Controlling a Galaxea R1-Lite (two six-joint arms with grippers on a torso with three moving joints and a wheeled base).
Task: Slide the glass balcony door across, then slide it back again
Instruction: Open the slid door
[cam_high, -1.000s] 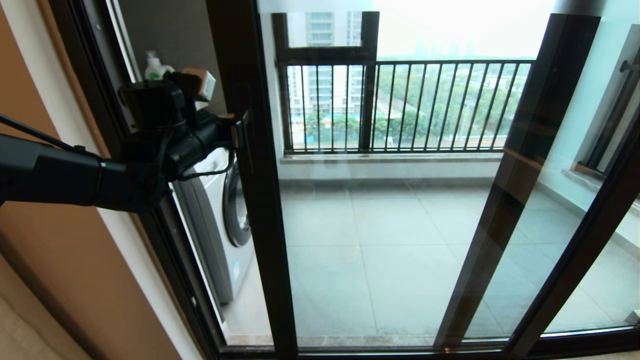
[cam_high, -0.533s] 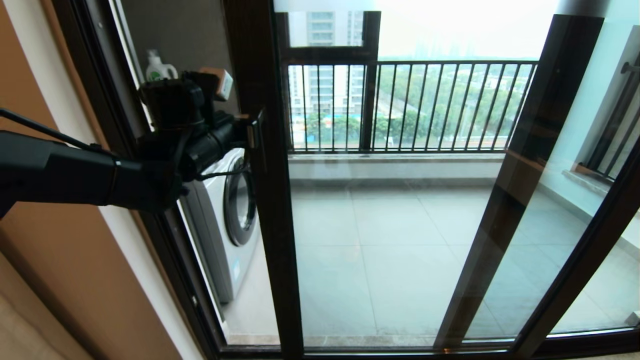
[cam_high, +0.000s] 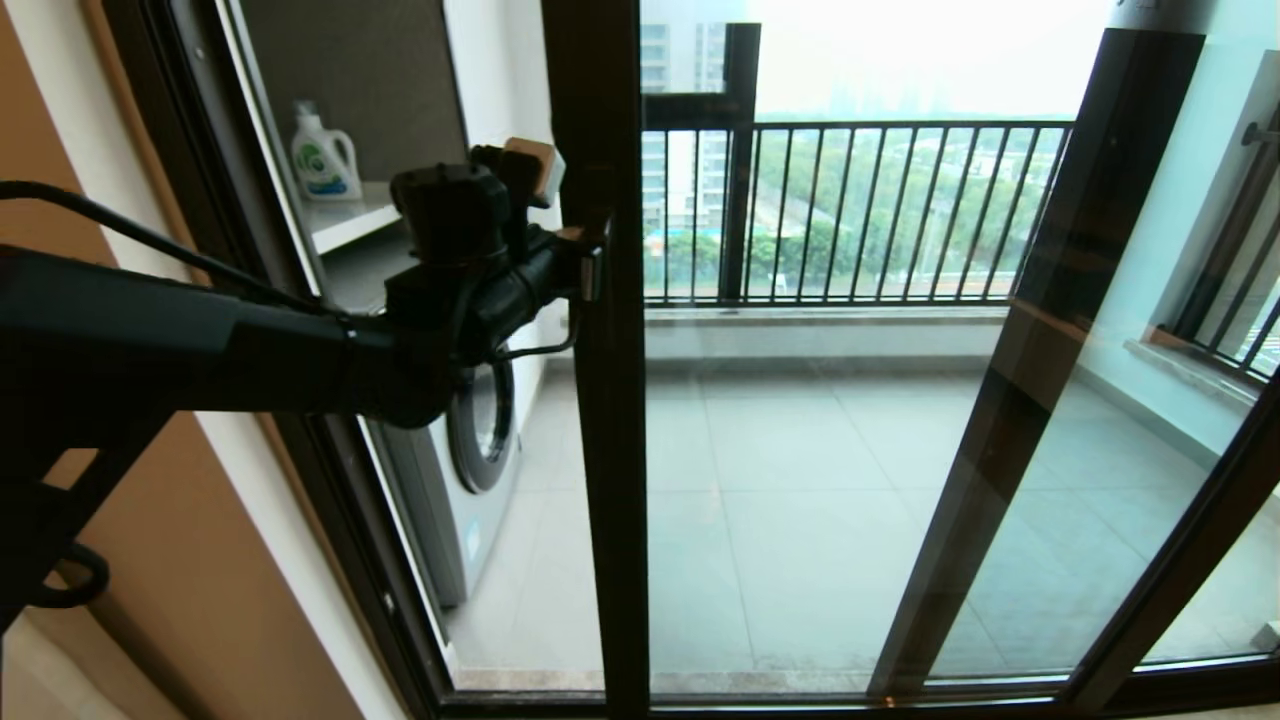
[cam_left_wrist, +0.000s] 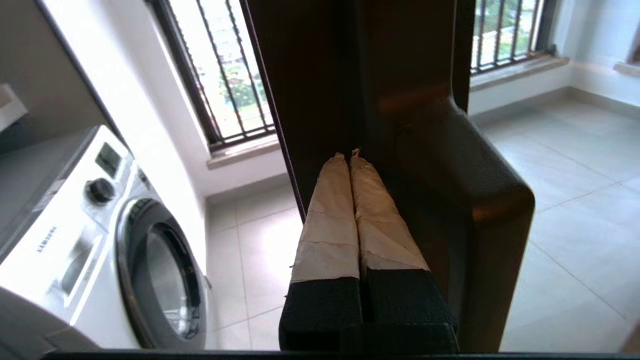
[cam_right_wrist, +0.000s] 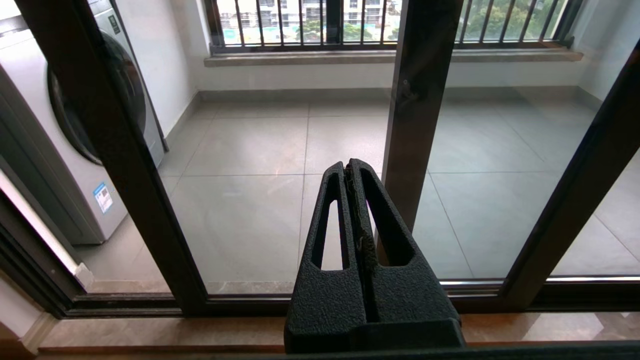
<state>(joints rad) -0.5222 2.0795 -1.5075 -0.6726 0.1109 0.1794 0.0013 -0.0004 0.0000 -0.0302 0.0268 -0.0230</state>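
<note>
The glass balcony door (cam_high: 800, 480) is a tall clear pane in a dark frame. Its left upright (cam_high: 612, 450) stands a little left of centre in the head view. My left gripper (cam_high: 586, 262) reaches in from the left at handle height. Its taped fingertips (cam_left_wrist: 345, 170) are pressed together, empty, against the upright's dark face (cam_left_wrist: 320, 90), tucked beside the curved dark handle (cam_left_wrist: 480, 200). My right gripper (cam_right_wrist: 349, 167) shows only in its own wrist view, shut and empty, low in front of the door's bottom track (cam_right_wrist: 240, 302).
The gap left of the upright shows a white washing machine (cam_high: 470, 470), with a detergent bottle (cam_high: 322, 155) on a shelf above it. A second framed panel's upright (cam_high: 1040, 350) overlaps the door at right. Beyond is the tiled balcony floor and a barred window (cam_high: 850, 210). A beige wall (cam_high: 150, 520) lies at left.
The door's left upright has slid to the right with my left gripper against it, and the gap at the left has widened. More of the shelf and bottle shows.
</note>
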